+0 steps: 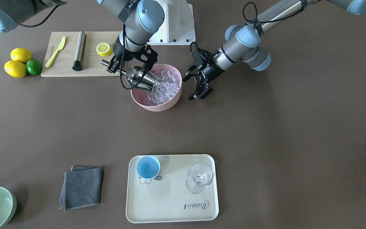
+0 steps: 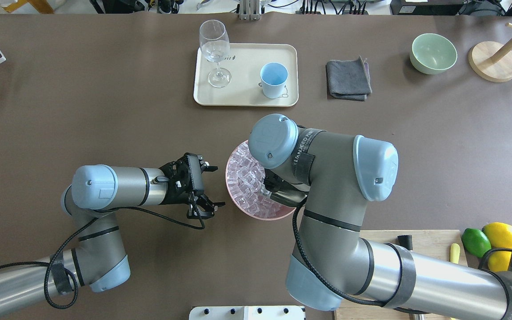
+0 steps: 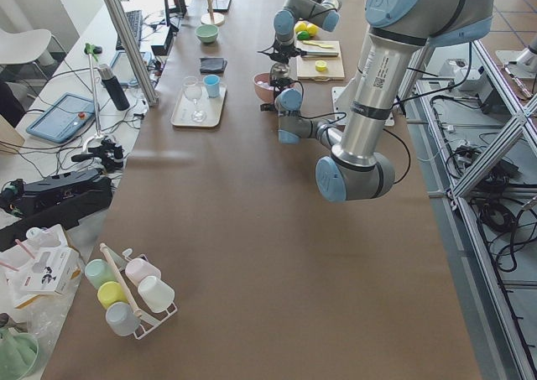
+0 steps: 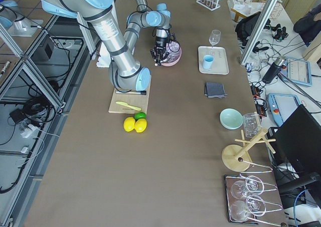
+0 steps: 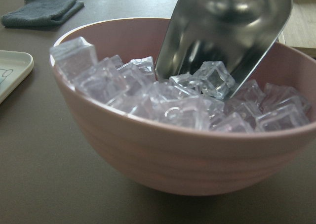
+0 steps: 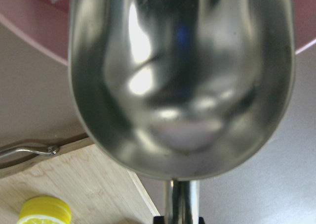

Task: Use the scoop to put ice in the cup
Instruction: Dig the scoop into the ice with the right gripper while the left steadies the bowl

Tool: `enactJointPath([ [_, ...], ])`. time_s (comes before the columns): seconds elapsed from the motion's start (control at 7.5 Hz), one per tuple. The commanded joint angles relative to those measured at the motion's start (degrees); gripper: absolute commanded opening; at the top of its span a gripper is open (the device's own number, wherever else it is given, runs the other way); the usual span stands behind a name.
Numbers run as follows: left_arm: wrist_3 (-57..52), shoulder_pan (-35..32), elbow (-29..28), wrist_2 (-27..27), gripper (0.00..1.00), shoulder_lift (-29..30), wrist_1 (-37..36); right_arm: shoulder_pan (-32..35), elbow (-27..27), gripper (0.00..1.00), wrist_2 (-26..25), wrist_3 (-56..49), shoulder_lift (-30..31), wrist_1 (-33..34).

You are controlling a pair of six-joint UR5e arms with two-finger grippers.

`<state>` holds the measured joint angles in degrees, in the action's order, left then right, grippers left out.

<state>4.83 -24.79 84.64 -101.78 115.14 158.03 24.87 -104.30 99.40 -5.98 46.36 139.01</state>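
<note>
Across the worktop (image 1: 265, 143) from the robot: clamps the right hand (image 1: 117, 66) on the handle of the scoop (image 1: 140, 79) and sinks the trough's mouth into the ice (image 1: 168, 85) in a pink bowl (image 1: 157, 107); parks the left hand (image 1: 199, 95) just beside the bowl's rim, fingers spread. Has the cup (image 1: 148, 167) upright on a cream tray (image 1: 170, 206), well apart from the bowl, near a stemmed glass (image 1: 199, 177). From overhead: masks the scoop under the wrist of the right arm (image 2: 327, 178). From the left wrist: tilts the trough down against the cubes. From the right wrist: fills the frame with the trough's shiny inside.
</note>
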Motion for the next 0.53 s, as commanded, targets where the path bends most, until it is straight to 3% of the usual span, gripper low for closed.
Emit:
enactJointPath([
  [0.0,0.0,0.0,0.0,0.0,0.99,0.0,0.09,0.0,-2.74,0.0,0.18,0.09,5.39,-8.64],
  [0.4,0.0,0.0,0.0,0.0,0.99,0.0,0.09,0.0,-3.19,0.0,0.62,0.17,6.81,-12.71],
])
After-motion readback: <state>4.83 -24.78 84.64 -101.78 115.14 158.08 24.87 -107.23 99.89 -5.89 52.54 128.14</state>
